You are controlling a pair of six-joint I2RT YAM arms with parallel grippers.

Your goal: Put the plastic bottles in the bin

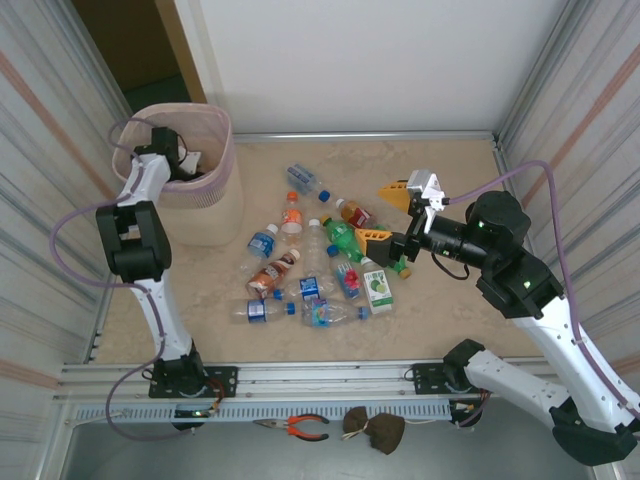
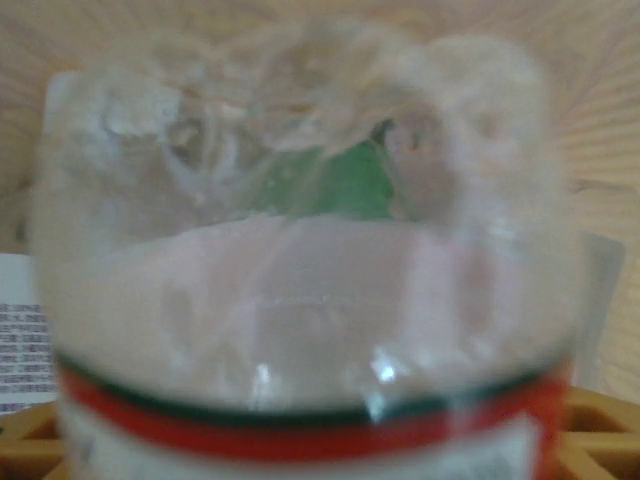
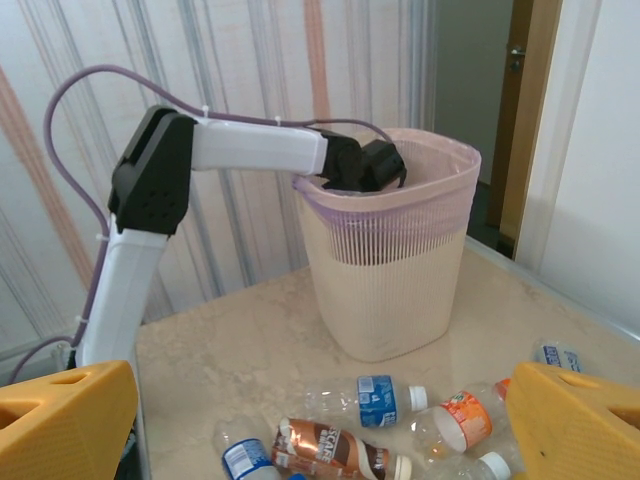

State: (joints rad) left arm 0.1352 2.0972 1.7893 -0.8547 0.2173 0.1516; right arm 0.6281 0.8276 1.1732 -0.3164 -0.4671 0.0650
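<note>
1. Around mid-worktop, the plastic bottles [image 1: 305, 270] lay heaped, mostly on their sides.
2. Over the heap's right edge, the right gripper [image 1: 385, 215] stood spread and empty, a green bottle [image 1: 343, 237] lying slantwise just left of it.
3. At the far-left corner, the left gripper [image 1: 185, 160] hung inside the bin [image 1: 215, 215], a clear bottle [image 2: 300, 300] close against its camera. We could not tell whether it pinched it.

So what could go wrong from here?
1. The left gripper is down in the bin, with a clear red-labelled bottle right at its fingers. The bottle might catch and come back out with the arm, or the arm might snag the pink liner.
2. The right gripper hangs open over the crowded bottles. Grabbing one may send its neighbours rolling.
</note>
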